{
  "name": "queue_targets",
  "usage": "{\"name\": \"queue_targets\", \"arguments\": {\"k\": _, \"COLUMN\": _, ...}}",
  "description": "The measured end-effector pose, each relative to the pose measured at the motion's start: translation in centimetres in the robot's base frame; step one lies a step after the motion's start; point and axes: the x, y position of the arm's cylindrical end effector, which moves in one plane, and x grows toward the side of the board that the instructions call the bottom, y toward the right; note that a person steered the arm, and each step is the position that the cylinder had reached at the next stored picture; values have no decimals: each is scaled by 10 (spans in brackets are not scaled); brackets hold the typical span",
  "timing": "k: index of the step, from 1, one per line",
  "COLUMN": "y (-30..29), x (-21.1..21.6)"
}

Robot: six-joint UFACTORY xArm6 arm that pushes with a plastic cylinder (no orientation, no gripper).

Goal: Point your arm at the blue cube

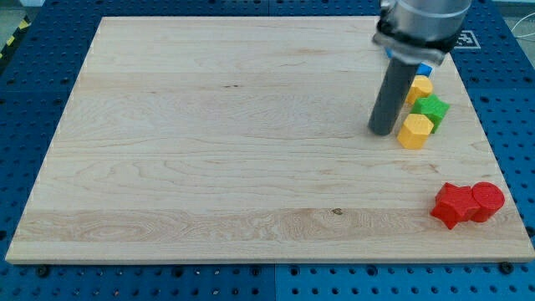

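Note:
The blue cube (425,69) shows only as a small sliver near the view's top right; the arm's head hides most of it. My tip (384,131) rests on the wooden board (209,150), below and to the left of the blue cube. A yellow hexagonal block (415,131) sits just right of my tip, close to the rod. A green star-shaped block (432,109) lies above it, and another yellow block (419,88) lies above that, directly under the blue cube.
A red star-shaped block (451,205) and a red cylinder (487,201) sit touching near the board's bottom right corner. A blue perforated table (33,100) surrounds the board.

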Motion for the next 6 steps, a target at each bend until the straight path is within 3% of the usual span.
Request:
{"name": "queue_targets", "arguments": {"k": 1, "y": -4, "x": 32}}
{"name": "queue_targets", "arguments": {"k": 3, "y": 126, "x": 36}}
{"name": "queue_targets", "arguments": {"k": 4, "y": 141, "x": -13}}
{"name": "queue_targets", "arguments": {"k": 6, "y": 141, "x": -175}}
